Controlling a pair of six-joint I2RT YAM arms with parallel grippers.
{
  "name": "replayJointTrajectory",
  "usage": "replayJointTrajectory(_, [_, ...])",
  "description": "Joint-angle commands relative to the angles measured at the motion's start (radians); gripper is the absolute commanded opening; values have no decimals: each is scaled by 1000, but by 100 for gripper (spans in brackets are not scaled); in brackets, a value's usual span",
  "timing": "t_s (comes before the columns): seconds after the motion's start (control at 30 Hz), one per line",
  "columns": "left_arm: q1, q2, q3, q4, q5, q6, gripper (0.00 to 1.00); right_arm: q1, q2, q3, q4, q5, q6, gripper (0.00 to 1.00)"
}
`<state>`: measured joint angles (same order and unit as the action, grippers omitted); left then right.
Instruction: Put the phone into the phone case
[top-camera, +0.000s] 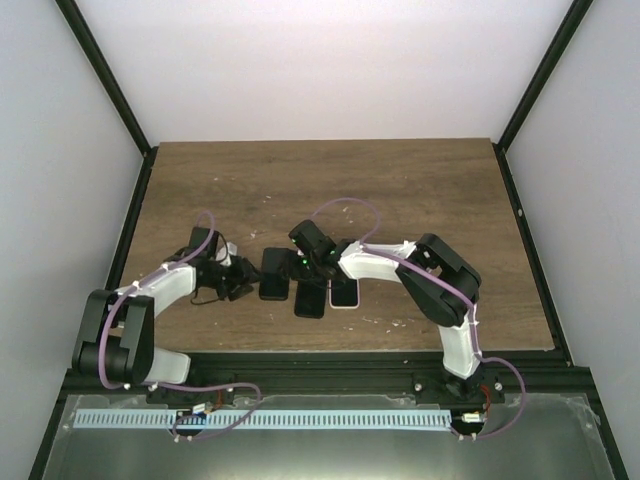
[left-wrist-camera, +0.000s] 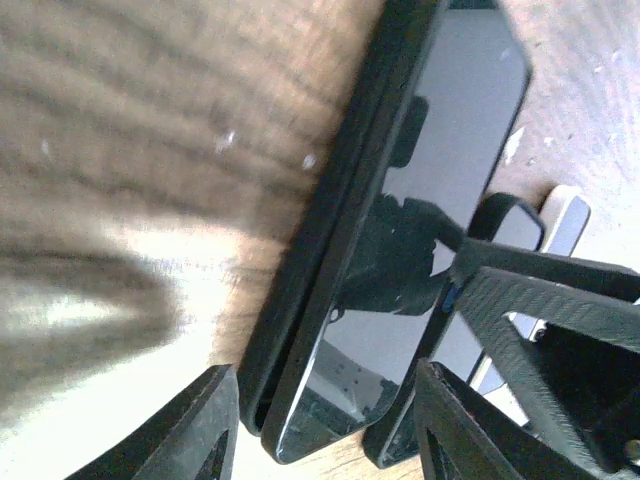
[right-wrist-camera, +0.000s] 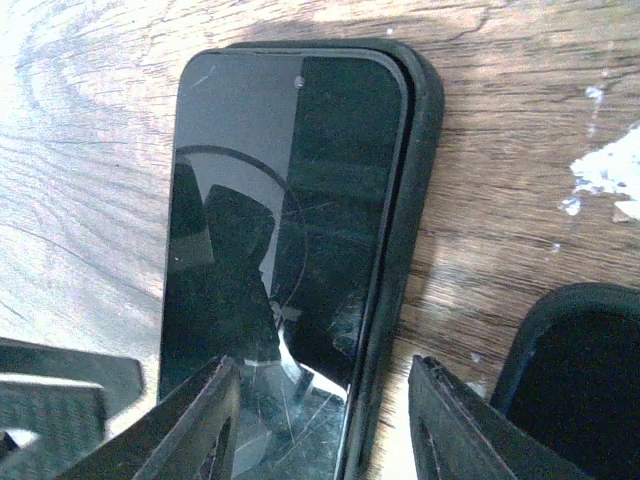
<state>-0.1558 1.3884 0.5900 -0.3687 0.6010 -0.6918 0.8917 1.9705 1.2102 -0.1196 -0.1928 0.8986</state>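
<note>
Glass on the black slab-shaped phone (right-wrist-camera: 280, 220) is seen shining toward its lower end, with a fine arc reflected across the dark screen. The phone is seated askew in the black rubbery phone case (right-wrist-camera: 415, 150); in the left wrist view one long edge is raised above the case lip. Both are laid towards the near edge of the brown wood-grain bench (top-camera: 400, 190), left of centre. The left gripper (left-wrist-camera: 325, 400) is found with fingers apart, astride the phone's end. The right gripper (right-wrist-camera: 322, 395) is likewise spread over it. White flecks (right-wrist-camera: 610, 170) are noted on the wood, and pale walls (top-camera: 320, 60) enclose the bench.
</note>
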Motion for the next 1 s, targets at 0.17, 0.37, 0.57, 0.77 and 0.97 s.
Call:
replayJointTrajectory(0.17, [43, 61, 50, 48, 25, 57, 38, -8, 32, 32, 9, -8, 5, 48])
replayJointTrajectory(0.37, [41, 143, 38, 127, 124, 85, 35, -8, 63, 27, 55, -37, 21, 52])
replayJointTrajectory(0.57, [49, 160, 46, 74, 26, 117, 23, -10, 87, 18, 184, -117, 27, 54])
replayJointTrajectory(0.77, [68, 175, 42, 54, 4, 128, 18, -29, 41, -74, 425, -240, 61, 55])
replayJointTrajectory(0.97, [78, 161, 36, 57, 23, 124, 21, -32, 50, -80, 525, -332, 83, 54])
